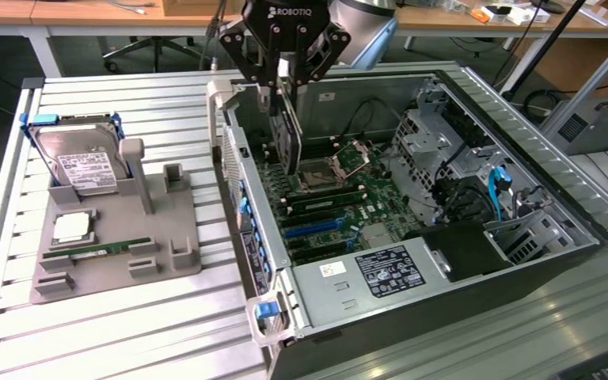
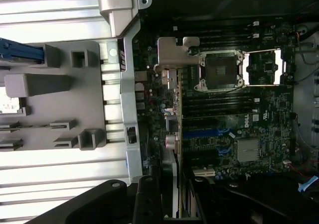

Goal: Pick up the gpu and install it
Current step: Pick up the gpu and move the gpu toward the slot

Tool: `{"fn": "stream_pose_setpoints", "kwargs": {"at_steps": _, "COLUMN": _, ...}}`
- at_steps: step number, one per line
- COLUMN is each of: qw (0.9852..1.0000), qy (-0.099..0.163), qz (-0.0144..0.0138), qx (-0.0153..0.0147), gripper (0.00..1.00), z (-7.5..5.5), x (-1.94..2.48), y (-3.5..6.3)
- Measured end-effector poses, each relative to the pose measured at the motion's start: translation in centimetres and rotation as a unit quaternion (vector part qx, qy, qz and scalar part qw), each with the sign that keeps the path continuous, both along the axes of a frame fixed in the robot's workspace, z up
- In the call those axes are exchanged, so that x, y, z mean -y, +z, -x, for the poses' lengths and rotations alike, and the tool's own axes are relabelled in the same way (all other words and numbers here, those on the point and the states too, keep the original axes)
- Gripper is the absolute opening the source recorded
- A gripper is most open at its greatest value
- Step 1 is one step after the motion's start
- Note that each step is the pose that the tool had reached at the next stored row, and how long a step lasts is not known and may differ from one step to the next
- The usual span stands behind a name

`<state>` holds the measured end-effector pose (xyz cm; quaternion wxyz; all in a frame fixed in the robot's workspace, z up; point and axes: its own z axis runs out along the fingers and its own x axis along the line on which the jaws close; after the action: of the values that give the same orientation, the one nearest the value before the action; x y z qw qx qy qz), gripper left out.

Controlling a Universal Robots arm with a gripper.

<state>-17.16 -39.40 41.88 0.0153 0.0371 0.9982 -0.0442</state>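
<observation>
Slatted metal workbench carries an open PC case. Gripper is clamped on the gpu, which hangs upright over the motherboard, far end, by the exterior view's left wall. Pickup done. Card looks not yet seated in a slot.

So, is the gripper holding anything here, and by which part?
The gripper grips the gpu by its upper long edge; the card hangs on edge above the motherboard.
</observation>
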Motion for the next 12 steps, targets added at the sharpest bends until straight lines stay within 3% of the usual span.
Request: {"fn": "stream_pose_setpoints", "kwargs": {"at_steps": 12, "qw": 1.0000, "qy": 0.000, "qz": 0.0021, "qx": 0.0000, "gripper": 0.27, "z": -1.5, "x": 0.00, "y": -0.09}}
